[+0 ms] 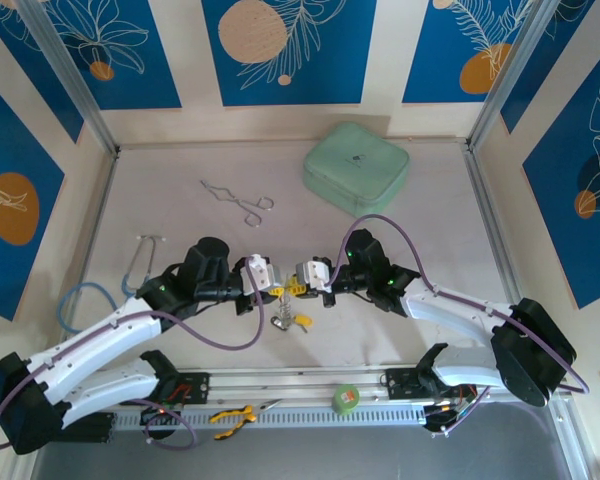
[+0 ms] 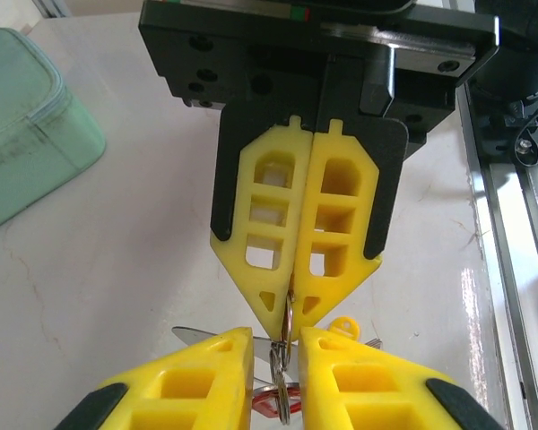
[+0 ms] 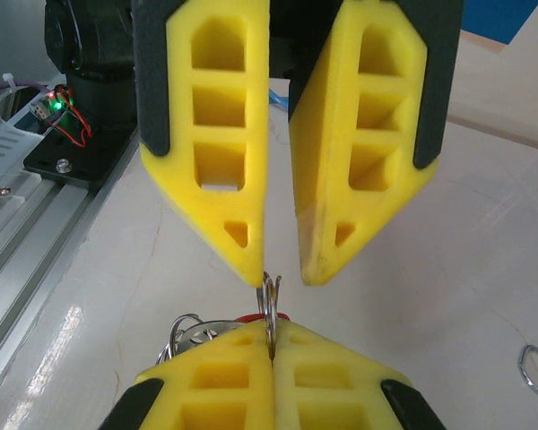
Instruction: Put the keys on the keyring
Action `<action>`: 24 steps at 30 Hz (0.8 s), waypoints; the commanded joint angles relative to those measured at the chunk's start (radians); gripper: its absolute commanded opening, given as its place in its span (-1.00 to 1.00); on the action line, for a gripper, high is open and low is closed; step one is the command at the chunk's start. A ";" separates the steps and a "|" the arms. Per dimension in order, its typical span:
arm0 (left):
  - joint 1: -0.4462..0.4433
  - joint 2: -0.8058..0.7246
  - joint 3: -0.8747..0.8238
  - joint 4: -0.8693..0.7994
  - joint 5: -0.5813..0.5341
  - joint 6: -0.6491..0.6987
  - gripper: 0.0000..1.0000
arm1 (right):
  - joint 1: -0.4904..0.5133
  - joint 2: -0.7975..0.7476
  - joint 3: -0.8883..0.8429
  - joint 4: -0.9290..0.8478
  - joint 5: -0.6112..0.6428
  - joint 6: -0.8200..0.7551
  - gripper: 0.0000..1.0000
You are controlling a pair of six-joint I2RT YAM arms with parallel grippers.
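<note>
the two hands are brought tip to tip over the desk, about midway between its left and right edges and nearer its near edge than its far one. the right hand is seen fully closed, its yellow fingers pressed together on the keyring, which is held upright by its lower part and stands out above the fingertips. the left hand is seen parted by a narrow gap, with nothing gripped; the keyring is placed within that gap, and in the right wrist view its top is found just at the tip of one left finger, though contact cannot be judged. the keys are bunched just below the keyring, under the meeting fingertips. a red tag and a yellow tag can be made out among them, and a silver blade is seen beside the left fingers. whether the keys hang free or rest on the desk cannot be told. a pale green case is laid by the far edge, toward the far right corner. forceps are laid left of the case, well apart from the hands. a stethoscope is laid near the left edge. a green tape roll and yellow-handled pliers are set on the rail along the near edge.
</note>
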 commanded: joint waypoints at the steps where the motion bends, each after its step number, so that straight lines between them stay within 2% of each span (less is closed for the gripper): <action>1: 0.007 0.010 0.002 0.001 0.026 0.017 -0.58 | 0.009 -0.006 0.041 0.001 -0.020 0.002 -1.00; 5: 0.007 0.018 0.000 -0.001 0.036 0.024 -0.58 | 0.011 -0.002 0.046 0.005 -0.021 0.004 -1.00; 12: 0.006 0.027 -0.002 0.030 0.052 0.012 -0.84 | 0.016 0.004 0.053 0.001 -0.027 0.002 -1.00; 14: 0.007 0.028 -0.002 0.032 0.054 0.012 -0.97 | 0.017 0.004 0.056 0.001 -0.028 0.002 -1.00; 18: 0.007 0.022 0.000 0.031 0.051 -0.003 -1.00 | 0.018 0.009 0.053 0.025 0.012 0.018 -1.00; 19: 0.007 0.018 0.000 0.033 0.037 -0.012 -1.00 | 0.016 0.007 0.046 0.046 0.038 0.033 -0.88; 21: 0.007 0.005 -0.007 0.042 -0.007 -0.048 -1.00 | 0.004 0.004 0.034 0.070 0.083 0.065 -0.47; 24: 0.006 -0.021 -0.020 0.075 -0.129 -0.162 -1.00 | -0.031 -0.004 0.034 0.067 0.111 0.121 -0.27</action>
